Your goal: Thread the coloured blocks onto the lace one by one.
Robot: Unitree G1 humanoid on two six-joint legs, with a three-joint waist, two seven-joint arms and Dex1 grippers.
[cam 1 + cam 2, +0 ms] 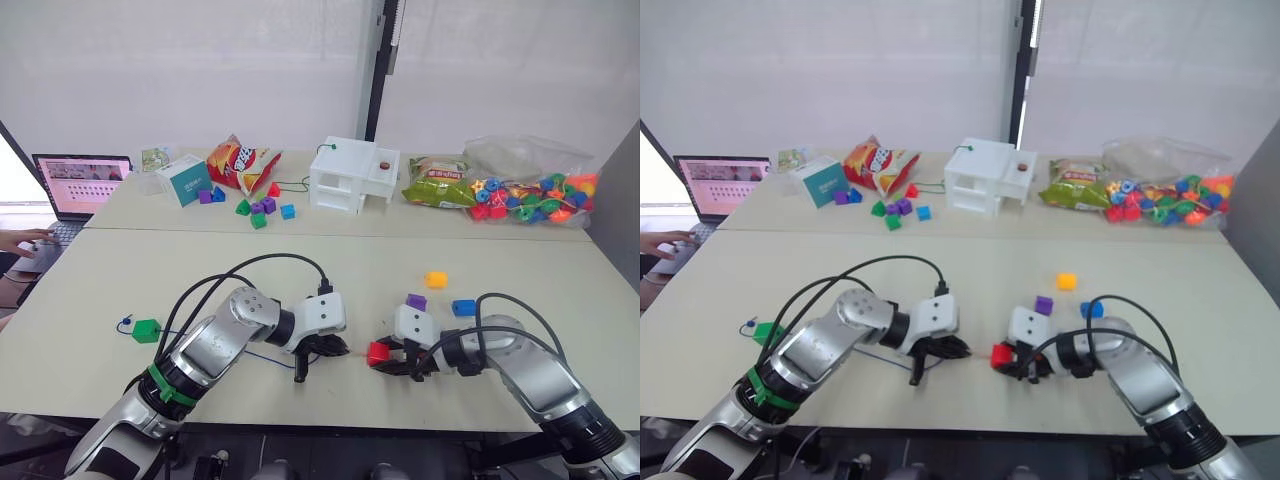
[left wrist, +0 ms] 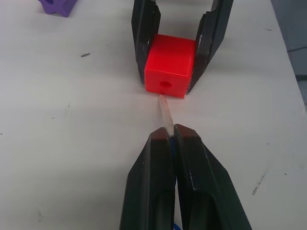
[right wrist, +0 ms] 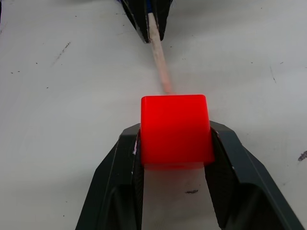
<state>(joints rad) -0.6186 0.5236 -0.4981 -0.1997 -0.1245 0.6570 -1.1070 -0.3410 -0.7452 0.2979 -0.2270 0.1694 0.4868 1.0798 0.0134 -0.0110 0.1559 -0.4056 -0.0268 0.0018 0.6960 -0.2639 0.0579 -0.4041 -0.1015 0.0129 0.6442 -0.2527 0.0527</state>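
Lace tip meets the next block at the table's near edge

The right gripper (image 3: 173,143) clamps a small red plastic cube block (image 2: 168,64); the left gripper (image 2: 171,136), fingers pinched tight, holds the dark-blue lace (image 1: 262,357) by its pale stiff tip (image 2: 164,111), just below the cube's hole. By the look of it, the purple (image 1: 416,301), blue (image 1: 462,307) and yellow (image 1: 436,279) blocks around the red one wait unthreaded.
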